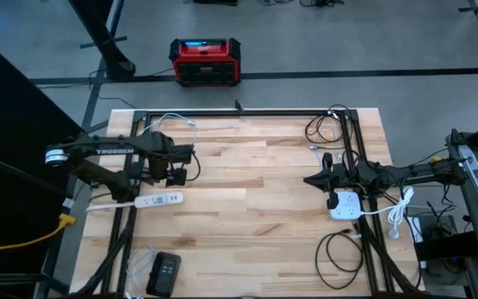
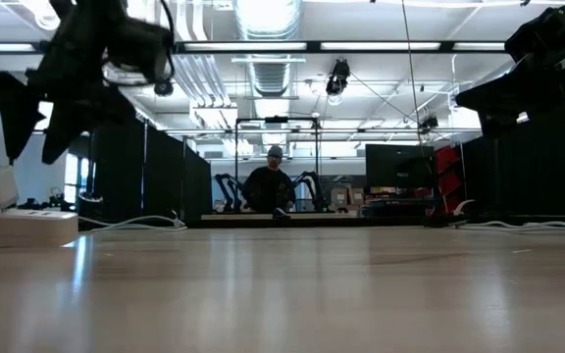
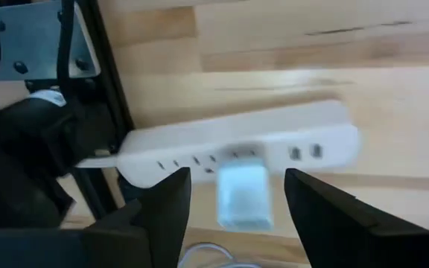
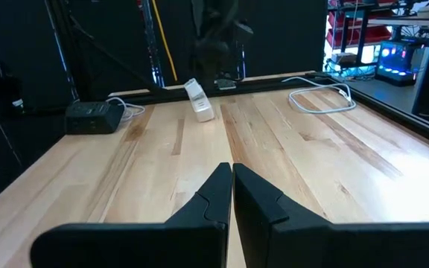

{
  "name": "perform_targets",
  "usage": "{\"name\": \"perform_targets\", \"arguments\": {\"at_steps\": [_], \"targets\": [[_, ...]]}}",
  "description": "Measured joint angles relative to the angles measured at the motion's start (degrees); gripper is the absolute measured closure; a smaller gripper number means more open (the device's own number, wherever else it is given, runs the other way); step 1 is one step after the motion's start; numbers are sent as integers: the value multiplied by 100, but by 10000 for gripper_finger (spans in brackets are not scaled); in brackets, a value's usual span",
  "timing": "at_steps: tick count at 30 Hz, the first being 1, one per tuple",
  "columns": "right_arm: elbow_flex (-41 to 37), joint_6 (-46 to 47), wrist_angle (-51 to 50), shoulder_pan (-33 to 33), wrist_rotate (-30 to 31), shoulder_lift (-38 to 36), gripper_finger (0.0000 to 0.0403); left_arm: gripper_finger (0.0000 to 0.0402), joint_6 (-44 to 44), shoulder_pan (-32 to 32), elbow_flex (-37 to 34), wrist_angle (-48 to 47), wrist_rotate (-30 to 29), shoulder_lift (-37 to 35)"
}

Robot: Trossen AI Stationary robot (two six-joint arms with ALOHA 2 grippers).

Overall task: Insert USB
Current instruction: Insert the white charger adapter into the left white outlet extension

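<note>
The left gripper [image 3: 237, 201] hangs just above the white power strip [image 3: 237, 145] at the table's [image 1: 256, 208] left edge, its fingers [image 3: 166, 205] half open, holding nothing. A white plug [image 3: 243, 193], blurred, appears seated in the strip between them. The right gripper [image 4: 231, 186] hovers over the table's right side, fingers pressed together and empty.

Glossy light-wood table [image 1: 247, 224]; smooth white plastic power strip [image 3: 274, 138].
</note>
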Motion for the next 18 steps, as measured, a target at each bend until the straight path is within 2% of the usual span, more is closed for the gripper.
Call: {"name": "perform_targets", "arguments": {"at_steps": [7,11,15,18], "targets": [[0,-118,-1,-2,2,0,403,218,-2281,-1772,-99,283,-349,-10],[1,-249,-1,0,2,-1,403,228,-3385,-2580,-91,414,-641,-11],[1,-272,-2,-2,2,-2,403,237,-4313,-3042,-91,455,-1012,16],[0,-291,-3,-1,2,-1,403,241,-4440,-3108,-100,442,-1097,129]]}}
